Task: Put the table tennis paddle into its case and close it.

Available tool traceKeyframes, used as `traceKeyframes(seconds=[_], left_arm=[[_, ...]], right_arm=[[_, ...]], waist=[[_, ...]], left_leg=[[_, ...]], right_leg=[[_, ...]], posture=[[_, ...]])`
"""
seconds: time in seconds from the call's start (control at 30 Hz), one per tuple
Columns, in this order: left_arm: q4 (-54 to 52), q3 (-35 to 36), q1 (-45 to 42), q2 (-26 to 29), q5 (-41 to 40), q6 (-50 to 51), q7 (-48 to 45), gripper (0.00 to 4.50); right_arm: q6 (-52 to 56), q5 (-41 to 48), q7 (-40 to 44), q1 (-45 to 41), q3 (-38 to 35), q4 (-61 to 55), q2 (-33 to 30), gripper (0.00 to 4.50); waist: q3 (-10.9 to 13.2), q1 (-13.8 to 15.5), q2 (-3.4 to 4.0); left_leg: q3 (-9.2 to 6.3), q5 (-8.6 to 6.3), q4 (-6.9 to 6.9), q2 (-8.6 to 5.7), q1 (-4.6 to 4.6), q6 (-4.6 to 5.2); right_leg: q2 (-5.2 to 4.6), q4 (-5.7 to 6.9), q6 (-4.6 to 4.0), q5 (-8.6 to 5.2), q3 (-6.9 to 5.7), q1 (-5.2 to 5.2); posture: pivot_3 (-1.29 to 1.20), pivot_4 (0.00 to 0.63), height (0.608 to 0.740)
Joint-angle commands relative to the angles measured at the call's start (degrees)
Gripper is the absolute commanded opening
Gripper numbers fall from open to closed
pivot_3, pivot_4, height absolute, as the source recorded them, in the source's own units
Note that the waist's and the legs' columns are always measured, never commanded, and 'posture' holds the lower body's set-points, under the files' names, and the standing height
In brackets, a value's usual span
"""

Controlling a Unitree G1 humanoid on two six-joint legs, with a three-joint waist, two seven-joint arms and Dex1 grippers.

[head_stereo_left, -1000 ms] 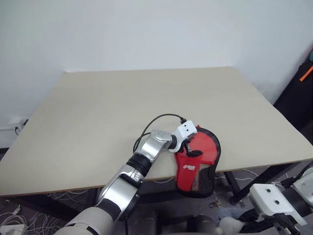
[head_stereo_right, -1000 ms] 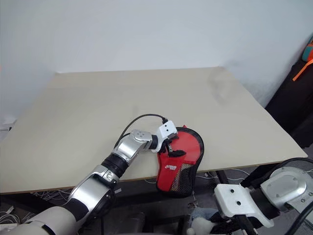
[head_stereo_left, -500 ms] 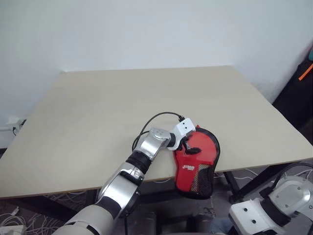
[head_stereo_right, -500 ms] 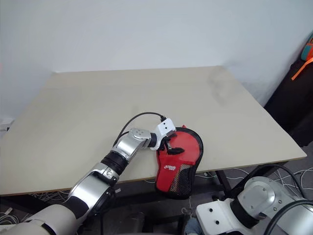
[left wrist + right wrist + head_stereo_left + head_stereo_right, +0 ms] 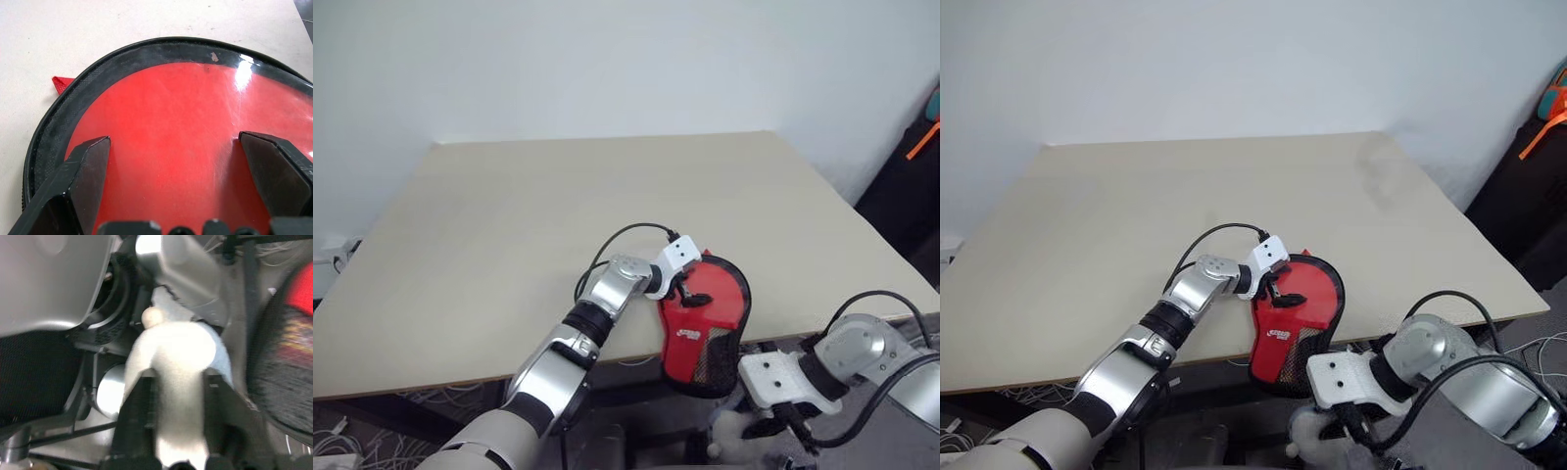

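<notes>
Left wrist view, left claw [image 5: 195, 186] spread over red case [image 5: 171, 127], table [image 5: 73, 44]

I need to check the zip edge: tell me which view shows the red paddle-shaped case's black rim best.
The left wrist view: the red paddle-shaped fabric case fills it, black rim curving sharply around the top. Both eye views show the whole case small, overhanging the beige table edge. The right wrist view catches just a blurred mesh end.
</notes>
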Motion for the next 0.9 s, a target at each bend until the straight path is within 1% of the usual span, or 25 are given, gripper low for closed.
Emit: traceKeyframes(seconds=[0.03,0.13,0.2,0.33,0.4,0.47,0.53,0.63,0.67,0.8,0.9], left_arm=[[3.01,-1.09,0.60,1.10,2.79,0.98,0.91,4.50],[3.45,-1.05,0.30,1.02,2.82,0.62,0.94,4.50],[3.81,-0.97,0.05,1.02,2.82,0.34,0.93,4.50],[4.81,-0.64,-0.61,1.13,2.74,-0.21,0.93,4.50],[4.99,-0.38,-0.80,1.37,2.66,-0.56,0.85,4.50],[4.97,-0.05,-0.97,1.64,2.50,-0.80,0.75,4.50],[3.82,0.67,-0.92,2.21,2.00,-2.04,0.51,4.50],[-0.27,3.84,-1.46,3.23,-1.27,0.89,-1.44,4.50],[-1.62,4.41,-1.47,3.84,-1.81,1.61,-2.16,4.50],[-8.03,5.94,-0.28,7.20,-2.60,3.12,-3.29,4.50],[-17.47,7.73,2.06,11.46,-5.28,6.95,-6.10,4.50]], right_arm=[[0.98,1.95,0.14,-1.57,-2.08,-0.04,0.02,2.65],[1.95,2.90,0.10,-2.76,-2.92,-0.10,-0.35,3.77],[3.98,4.61,-0.28,-4.44,-4.30,-0.01,0.05,4.44],[5.82,5.87,-5.44,0.69,-8.80,-2.37,-0.26,4.44],[0.49,2.37,-8.06,4.23,-9.49,4.10,0.88,4.44],[-3.33,0.08,-10.09,5.75,-9.76,9.46,2.30,4.44],[-3.97,-0.51,-12.87,4.29,-10.09,14.46,5.83,4.44],[-2.42,0.09,-17.51,-1.36,-11.70,24.84,13.49,4.44],[-2.56,-0.36,-18.51,-2.81,-11.96,27.33,14.96,4.44],[-1.63,0.13,-21.65,-7.84,-14.01,34.09,19.84,4.44],[0.54,1.23,-24.26,-11.87,-16.92,39.04,23.47,4.44]], waist=[[0.00,0.01,0.00],[0.00,0.00,0.00],[0.00,-0.01,0.01],[-0.01,0.07,-0.05],[-0.02,0.04,-0.08],[-0.06,-0.06,-0.18],[-0.05,-0.20,-0.16],[0.07,-0.58,-0.13],[0.23,-0.54,-0.01],[0.36,-0.32,0.05],[0.51,-0.48,0.13]], left_leg=[[0.00,0.00,0.00,0.00,0.00,0.00],[0.00,0.00,0.00,0.00,-0.01,0.00],[0.00,0.00,0.00,0.00,0.00,0.00],[-0.01,0.00,0.00,0.00,-0.01,0.00],[0.00,0.00,-0.01,0.00,-0.02,0.00],[0.02,0.00,0.00,-0.01,-0.01,0.00],[0.11,0.00,0.01,0.01,-0.01,0.00],[0.20,0.00,0.01,0.05,-0.01,-0.01],[0.21,0.01,0.02,0.01,-0.07,-0.01],[0.21,0.04,0.00,0.04,-0.18,-0.01],[0.27,0.04,0.00,0.04,-0.21,-0.01]], right_leg=[[0.00,0.00,0.00,0.00,0.00,0.00],[-0.01,0.00,0.00,0.00,0.00,-0.01],[-0.01,0.00,0.00,0.00,0.00,-0.01],[-0.02,0.00,0.00,0.00,-0.01,-0.01],[-0.02,-0.01,0.00,0.00,-0.01,-0.01],[-0.02,-0.01,0.01,0.00,0.00,0.01],[-0.03,0.02,0.01,0.01,0.01,-0.03],[0.00,0.21,-0.02,0.03,0.06,-0.12],[0.00,0.31,-0.04,0.03,0.07,-0.16],[0.09,0.37,-0.03,0.03,0.10,-0.30],[0.11,0.38,0.02,0.08,0.15,-0.33]], posture=[[0.00,0.000,0.724],[0.00,0.000,0.724],[0.00,0.000,0.724],[0.00,0.000,0.724],[0.00,0.000,0.724],[0.00,0.000,0.724],[0.00,0.000,0.724],[0.00,0.000,0.724],[0.00,0.000,0.724],[0.00,0.000,0.724],[0.00,0.000,0.724]])
